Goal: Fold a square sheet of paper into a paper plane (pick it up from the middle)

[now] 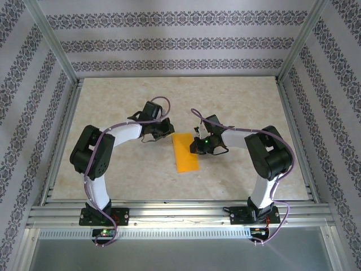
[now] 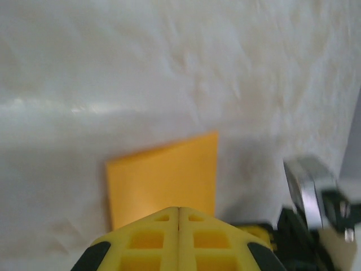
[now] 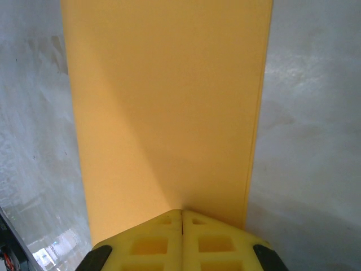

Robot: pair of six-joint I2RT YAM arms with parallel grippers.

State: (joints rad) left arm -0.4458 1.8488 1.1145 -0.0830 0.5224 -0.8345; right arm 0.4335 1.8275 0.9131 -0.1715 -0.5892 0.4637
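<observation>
The square sheet of paper (image 1: 185,152) lies flat in the middle of the table as a narrow orange rectangle, folded in half. In the right wrist view the paper (image 3: 169,101) shows a doubled edge along its right side. My left gripper (image 1: 168,129) is shut beside the paper's far left corner. Its joined yellow tips (image 2: 179,209) sit by that corner of the paper (image 2: 163,178) and hold nothing. My right gripper (image 1: 195,148) is shut at the paper's right edge. Its closed tips (image 3: 181,212) sit low over the sheet, and I cannot tell whether they touch it.
The beige tabletop (image 1: 118,180) is ringed by aluminium rails, with patterned walls (image 1: 169,42) behind. The right arm's black and silver wrist (image 2: 316,214) shows at the lower right of the left wrist view, close to the paper.
</observation>
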